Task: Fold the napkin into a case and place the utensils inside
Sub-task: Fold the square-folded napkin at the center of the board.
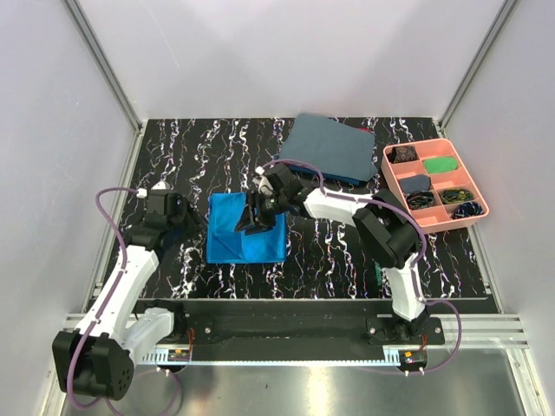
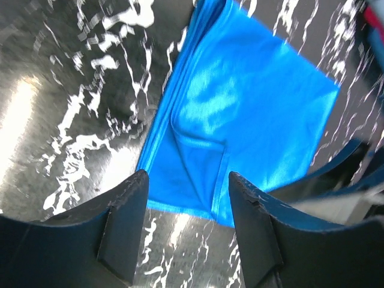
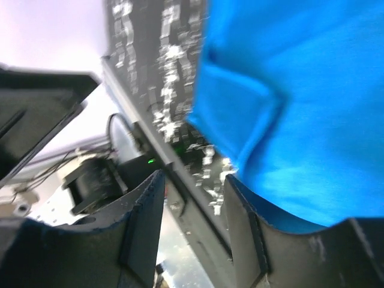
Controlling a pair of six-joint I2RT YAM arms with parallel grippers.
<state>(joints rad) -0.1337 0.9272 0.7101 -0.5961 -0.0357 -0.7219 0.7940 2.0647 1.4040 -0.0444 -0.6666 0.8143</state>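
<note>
Napkin (image 1: pixel 234 238): folded, flat, mid-tabletop (image 1: pixel 329 256); one fold flap showing.
Right fingers (image 3: pixel 144 222): spread, empty, over napkin's middle.
Left fingers (image 2: pixel 126 222): spread, empty, just beside napkin's left edge.
Beyond: grey-blue cloth (image 1: pixel 331 147); pink tray (image 1: pixel 457 222), far right.

Black marbled table (image 1: pixel 186 156): blue napkin (image 1: pixel 230 236), grey-blue cloth (image 1: pixel 334 146), pink tray (image 1: pixel 389 173).
</note>
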